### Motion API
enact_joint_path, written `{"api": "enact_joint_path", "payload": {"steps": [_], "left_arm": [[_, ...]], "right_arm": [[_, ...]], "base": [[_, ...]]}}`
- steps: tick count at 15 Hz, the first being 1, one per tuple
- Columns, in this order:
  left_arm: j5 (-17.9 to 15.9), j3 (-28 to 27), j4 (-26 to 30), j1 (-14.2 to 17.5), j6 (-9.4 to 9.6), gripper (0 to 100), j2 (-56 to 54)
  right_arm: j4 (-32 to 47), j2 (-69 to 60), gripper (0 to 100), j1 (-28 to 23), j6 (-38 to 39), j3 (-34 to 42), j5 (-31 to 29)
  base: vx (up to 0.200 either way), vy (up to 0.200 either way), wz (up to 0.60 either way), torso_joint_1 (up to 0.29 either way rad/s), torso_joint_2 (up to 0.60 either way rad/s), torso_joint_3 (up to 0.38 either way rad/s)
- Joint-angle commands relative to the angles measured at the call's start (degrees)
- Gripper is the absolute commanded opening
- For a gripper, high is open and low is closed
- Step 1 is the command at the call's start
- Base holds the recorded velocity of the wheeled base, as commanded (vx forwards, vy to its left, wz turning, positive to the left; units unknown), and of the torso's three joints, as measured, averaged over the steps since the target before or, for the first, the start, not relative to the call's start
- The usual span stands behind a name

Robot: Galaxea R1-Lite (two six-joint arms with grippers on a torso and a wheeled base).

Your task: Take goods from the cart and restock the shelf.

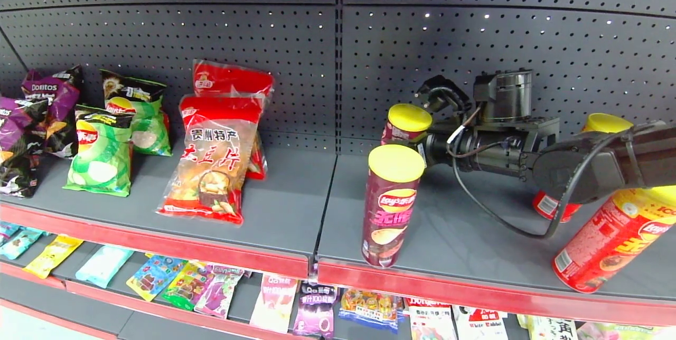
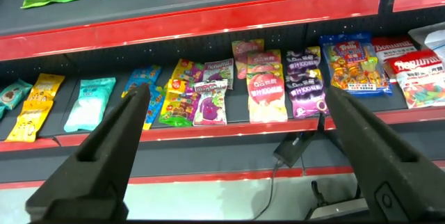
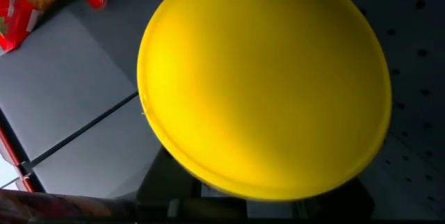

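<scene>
A purple chip can with a yellow lid [image 1: 407,118] stands at the back of the grey shelf [image 1: 470,239], right of the shelf seam. My right gripper [image 1: 417,139] comes in from the right and is opening at this can. Its lid [image 3: 268,78] sits very close in the right wrist view. A second purple can [image 1: 391,208] stands upright in front of it, near the red front edge. My left gripper [image 2: 236,92] hangs open, with nothing between its fingers [image 2: 118,133], in front of the lower shelves.
Two red chip cans [image 1: 612,239] [image 1: 549,205] stand under and beside my right arm. Red snack bags [image 1: 214,166] and green chip bags [image 1: 103,152] fill the left shelf section. Candy packs [image 2: 268,85] line the lower shelf. Bare shelf lies between the purple and red cans.
</scene>
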Motion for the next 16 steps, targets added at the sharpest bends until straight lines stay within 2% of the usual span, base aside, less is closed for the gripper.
{"api": "enact_joint_path", "payload": {"steps": [1,8,16], "left_arm": [[0.0,0.0,0.0,0.0,0.02,100,0.1],[0.1,0.0,0.0,0.0,0.02,100,0.1],[-0.3,0.0,0.0,-0.1,0.02,100,0.6]], "right_arm": [[0.1,-0.1,100,0.2,0.0,0.2,0.0],[0.1,-1.5,100,0.7,0.0,1.2,-1.6],[0.7,-13.7,100,-0.4,0.3,11.7,-5.3]], "base": [[0.0,0.0,0.0,0.0,0.0,0.0],[0.0,0.0,0.0,0.0,0.0,0.0],[0.0,0.0,0.0,0.0,0.0,0.0]]}}
